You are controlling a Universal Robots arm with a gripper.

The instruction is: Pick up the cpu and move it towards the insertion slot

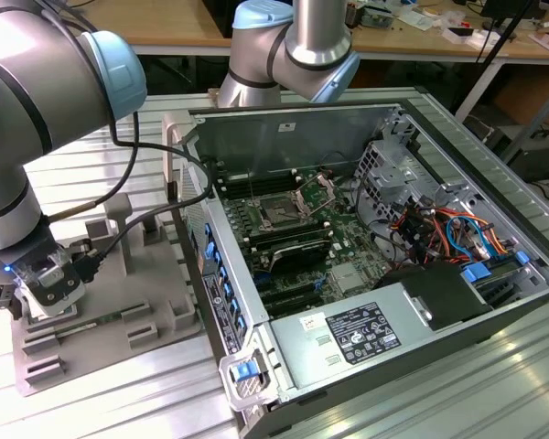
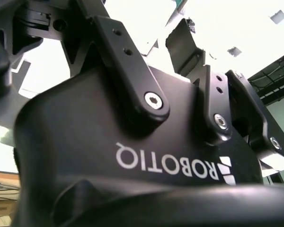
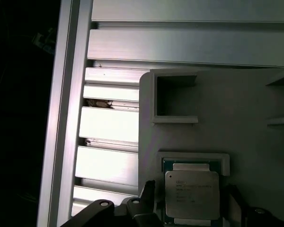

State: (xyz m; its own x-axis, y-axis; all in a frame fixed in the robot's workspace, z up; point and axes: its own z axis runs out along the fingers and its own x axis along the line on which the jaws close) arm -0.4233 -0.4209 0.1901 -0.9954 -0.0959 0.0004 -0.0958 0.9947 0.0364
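1. Two arms here, and one's gripper (image 1: 44, 294) hangs low over the grey tray (image 1: 128, 306) at the exterior view's left, well apart from the open PC case (image 1: 284, 128).
2. In the first wrist view the cpu (image 3: 192, 194) lies flat in a square pocket of the tray, silvery top up, with a thin green edge peeking out around it.
3. The pincer is open, a bit wider than the chip. There's a dark finger (image 3: 148, 193) on each side, and a sliver of gap shows between each one and the cpu, so it's straddling, not clamped on.
4. The slot (image 1: 283, 213) sits on the motherboard inside the case. It has a dark centre and a shiny frame, with its bracket (image 1: 317, 189) flipped up just beside it.
5. Tray and case both rest on a ribbed aluminium table (image 1: 137, 407), with the tray just beside the case wall.
6. The second wrist view has the black gripper body and its linkage arms up close, with bright ceiling behind.
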